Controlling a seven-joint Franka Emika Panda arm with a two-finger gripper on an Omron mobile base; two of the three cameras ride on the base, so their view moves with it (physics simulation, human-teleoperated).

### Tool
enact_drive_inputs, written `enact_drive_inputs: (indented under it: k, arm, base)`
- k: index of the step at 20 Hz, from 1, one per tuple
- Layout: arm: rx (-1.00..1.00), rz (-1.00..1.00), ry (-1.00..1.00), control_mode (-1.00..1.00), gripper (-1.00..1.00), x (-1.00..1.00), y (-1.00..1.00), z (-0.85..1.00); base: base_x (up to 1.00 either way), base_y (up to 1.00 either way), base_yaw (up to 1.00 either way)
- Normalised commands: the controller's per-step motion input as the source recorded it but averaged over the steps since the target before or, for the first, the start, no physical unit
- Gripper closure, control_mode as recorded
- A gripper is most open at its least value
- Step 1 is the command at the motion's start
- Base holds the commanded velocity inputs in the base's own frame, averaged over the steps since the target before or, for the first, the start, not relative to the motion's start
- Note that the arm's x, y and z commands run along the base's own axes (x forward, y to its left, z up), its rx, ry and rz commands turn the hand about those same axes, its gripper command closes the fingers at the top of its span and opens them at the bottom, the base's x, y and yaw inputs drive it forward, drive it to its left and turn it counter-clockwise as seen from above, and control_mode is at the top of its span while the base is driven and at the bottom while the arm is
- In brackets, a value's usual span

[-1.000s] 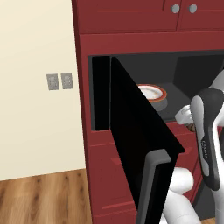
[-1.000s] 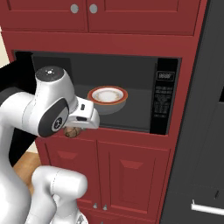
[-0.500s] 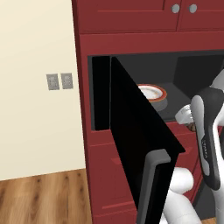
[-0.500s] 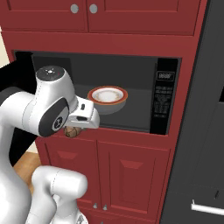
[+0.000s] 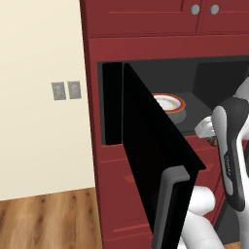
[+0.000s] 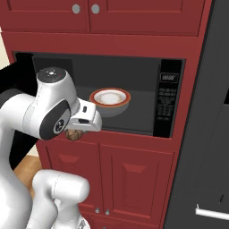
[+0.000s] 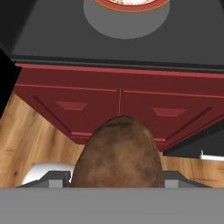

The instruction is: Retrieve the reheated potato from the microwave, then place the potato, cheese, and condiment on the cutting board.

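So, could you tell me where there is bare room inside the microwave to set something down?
Inside the microwave, the dark floor is bare to the right of the bowl, up to the control-panel side, and in a strip in front of it along the front lip. The middle is taken by the bowl. The left front is bare too: the end effector holds the potato outside, beside the open door.

Left base view: from behind-left of arm, facing forward at microwave point(image 5: 160, 112) cavity, open door at a slant, close up. Right base view: from behind-right, nearly square-on to same cavity, close. Shared: cavity with bowl point(image 6: 110, 101) inside, red cabinet doors point(image 6: 112, 179) below, arm. Hand view: looks steeply down past cavity lip to cabinet doors and wood floor point(image 7: 30, 140); potato point(image 7: 117, 155) blocks lower centre, probably very near lens.
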Motion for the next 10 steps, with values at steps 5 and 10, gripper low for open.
enact_drive_inputs:
  k: [5,10]
  arm:
    - [0.00,0.00,0.00,1.00,1.00,0.00,0.00,0.00]
    - [0.00,0.00,0.00,1.00,1.00,0.00,0.00,0.00]
  base:
    - [0.00,0.00,0.00]
    - [0.00,0.00,0.00]
